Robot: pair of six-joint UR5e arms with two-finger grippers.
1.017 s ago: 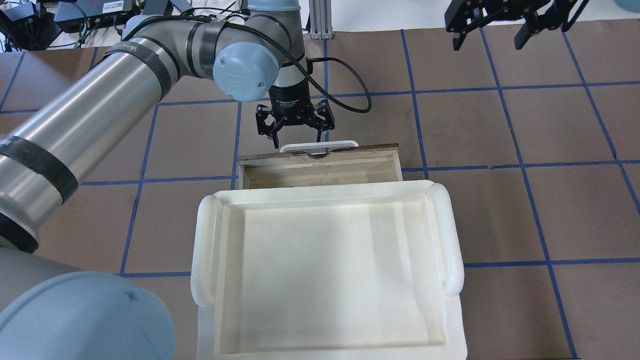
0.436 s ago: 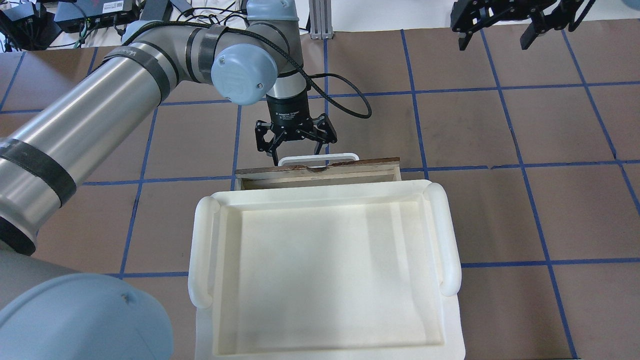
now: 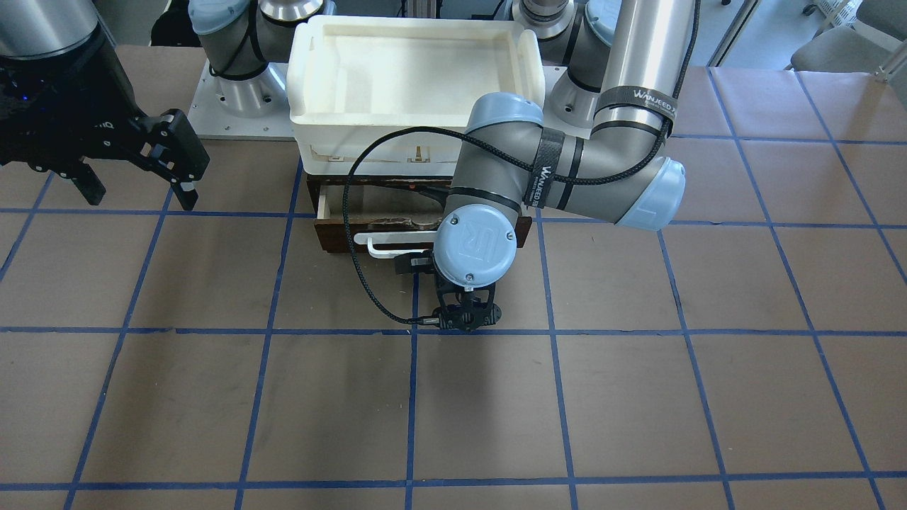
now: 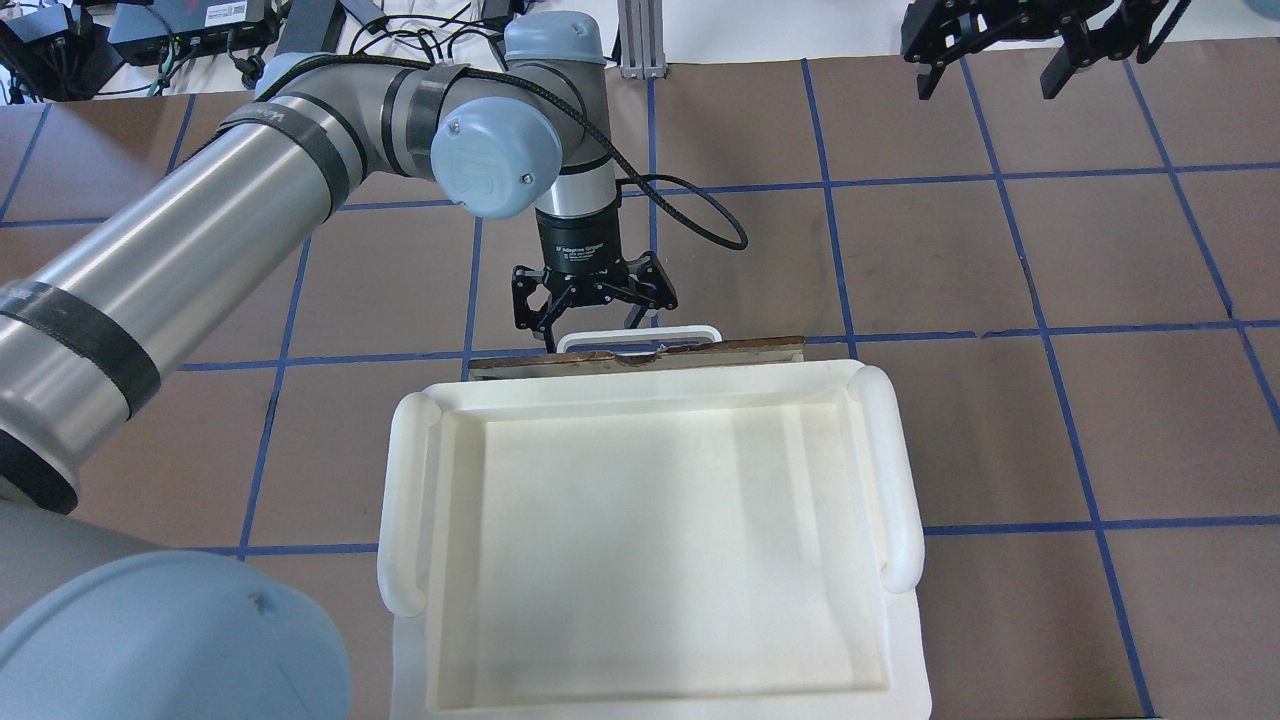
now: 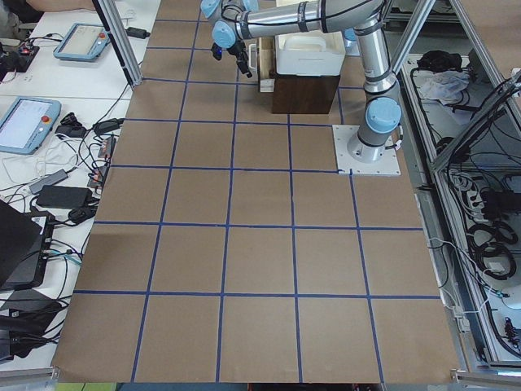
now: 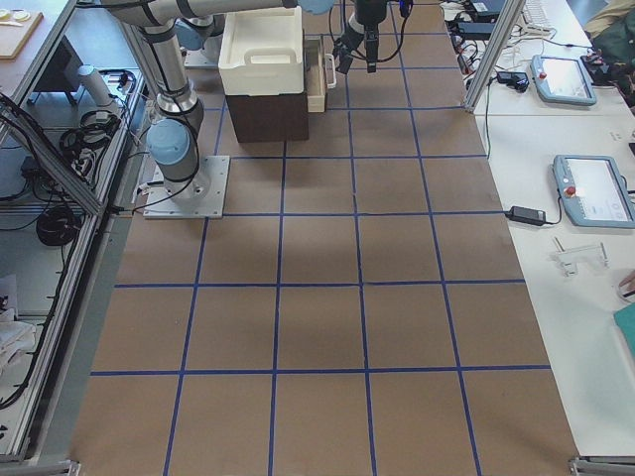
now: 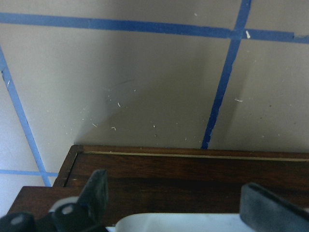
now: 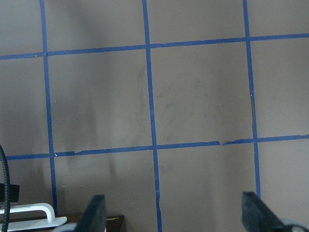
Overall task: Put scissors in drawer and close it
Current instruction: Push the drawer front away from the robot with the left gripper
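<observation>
You are looking at the drawer [image 3: 333, 237] standing almost shut in its dark brown cabinet [image 6: 268, 114], which is sitting against the robot's edge of the table [image 4: 1000, 420], about midway along that edge. The front-facing view is showing you a thin strip of pale plywood behind the dark wooden front. From overhead, just the top edge of that front is sticking out past the rim of the white plastic tray [image 4: 400, 480] resting on top of the cabinet.

The scissors' handles are showing in the front-facing view, and part of the drawer's inside is visible through the gap, so you can tell they are lying in the drawer.

Your left gripper [image 4: 593, 325] is pointing down right at the drawer front, on the operators' side of it. Its fingers [image 7: 96, 193] are standing wide apart and gripping nothing. The white bar handle [image 4: 690, 330] is lying between them in the wrist view, and you cannot tell whether either finger is touching it.

Your right gripper [image 3: 138, 188] is hanging over bare table toward the robot's right end, well apart from the drawer. Its fingers [image 8: 96, 212] are also spread wide, with nothing between them but the brown surface and blue tape lines [image 8: 152, 145].
</observation>
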